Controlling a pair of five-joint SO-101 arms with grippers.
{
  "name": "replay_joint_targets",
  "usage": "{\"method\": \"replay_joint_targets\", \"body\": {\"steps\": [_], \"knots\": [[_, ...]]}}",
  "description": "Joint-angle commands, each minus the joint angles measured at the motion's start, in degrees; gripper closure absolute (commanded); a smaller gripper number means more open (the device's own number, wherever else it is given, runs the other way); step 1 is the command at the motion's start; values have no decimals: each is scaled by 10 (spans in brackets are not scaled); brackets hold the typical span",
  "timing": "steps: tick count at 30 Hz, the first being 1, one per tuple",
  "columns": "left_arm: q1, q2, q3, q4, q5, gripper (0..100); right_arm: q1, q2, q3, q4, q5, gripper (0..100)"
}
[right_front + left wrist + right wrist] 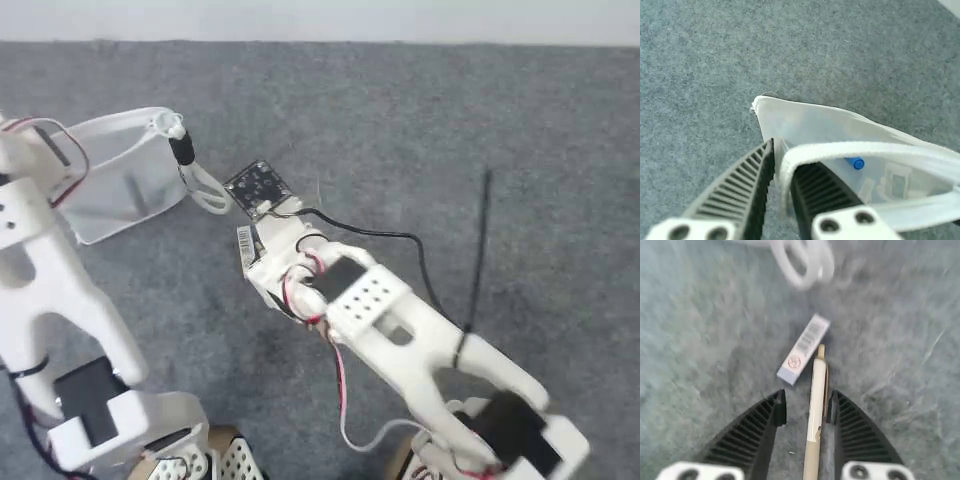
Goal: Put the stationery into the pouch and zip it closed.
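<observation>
My left gripper [784,156] is shut on the rim of the translucent white pouch [840,130], whose mouth gapes open. Inside it lie a blue-capped item [855,162] and other small pieces. In the high view the pouch [120,185] is held up at the far left, and its white pull loop [207,190] hangs toward the right arm. My right gripper [805,397] is open and low over the carpet. A beige pen [815,400] lies between its fingers, close to one of them. A white eraser [803,349] with a barcode sleeve rests just past the pen's tip.
A thin black wire sticks up from the right arm. A black cable [380,234] runs off the right wrist. The white loop [805,260] lies beyond the eraser.
</observation>
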Motion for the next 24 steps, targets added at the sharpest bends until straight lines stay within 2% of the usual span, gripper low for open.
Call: {"method": "replay_joint_targets", "body": {"steps": [1,14,20,24], "knots": [[-4,-9,-34,-12,11,990,1,51,-69,10,-3,868],[-4,-8,-33,-11,11,990,21,231,-178,23,0,871],[-4,-8,-33,-11,11,990,22,265,-198,26,2,985],[-4,-8,-33,-11,11,990,22,284,-229,95,42,981]]}}
